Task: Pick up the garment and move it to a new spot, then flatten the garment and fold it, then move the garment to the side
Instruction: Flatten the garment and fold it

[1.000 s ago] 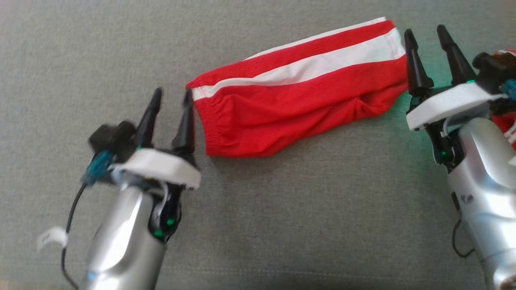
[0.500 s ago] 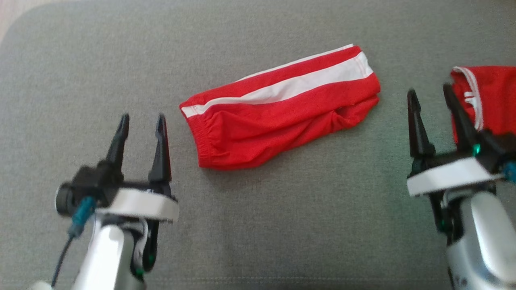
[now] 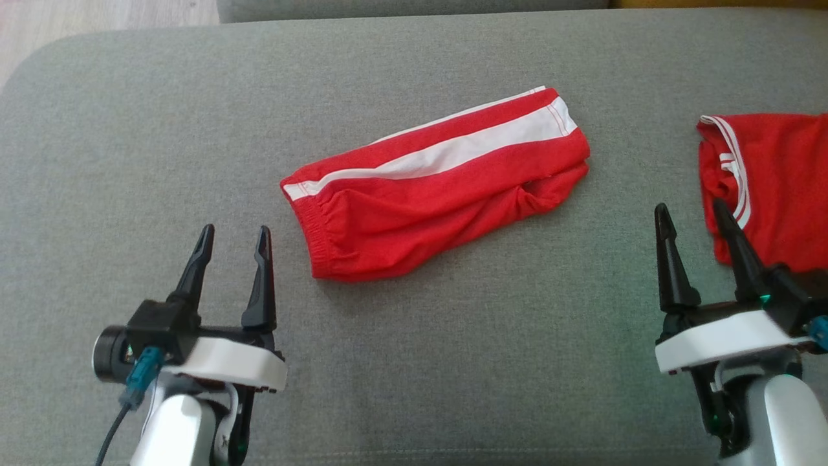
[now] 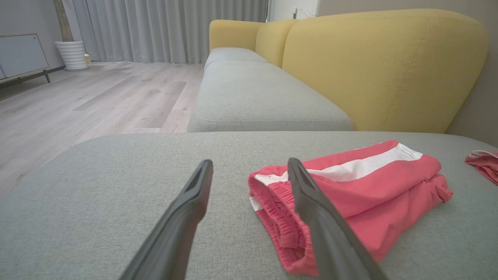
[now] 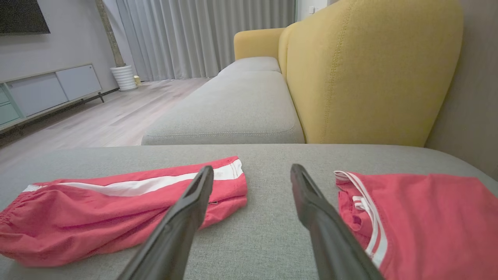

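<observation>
Status of work: the red fabric shorts with a white side stripe (image 3: 433,188) lie near the middle of the grey woven sofa cushion (image 3: 453,388), doubled over lengthwise into a narrow band; the elastic waistband end points near left, the leg-hem end far right; the band sits at a slant to the cushion edge. The lower layer bunches near the hem end; the fold is judged complete but not neat.

Left gripper (image 3: 235,228): both dark fingers are spread apart with nothing between them; it hangs to the near left of the waistband, close to the cloth without touching it. Right gripper (image 3: 689,206): its fingers are likewise spread and empty; it sits nearer than both garments and points at the bare gap between the hem end and a second red garment with white trim (image 3: 776,188), which lies flat at the right of the cushion, apart from the shorts.

Progress, as a judgement: pick-up, relocation, flattening and folding appear finished, since the shorts rest folded and released; the last step, moving them to the side, appears not yet done, as they occupy the centre of the cushion; whether this spot already counts as the side cannot be told. That step calls for a grip on both layers together; otherwise the fold may open.
</observation>
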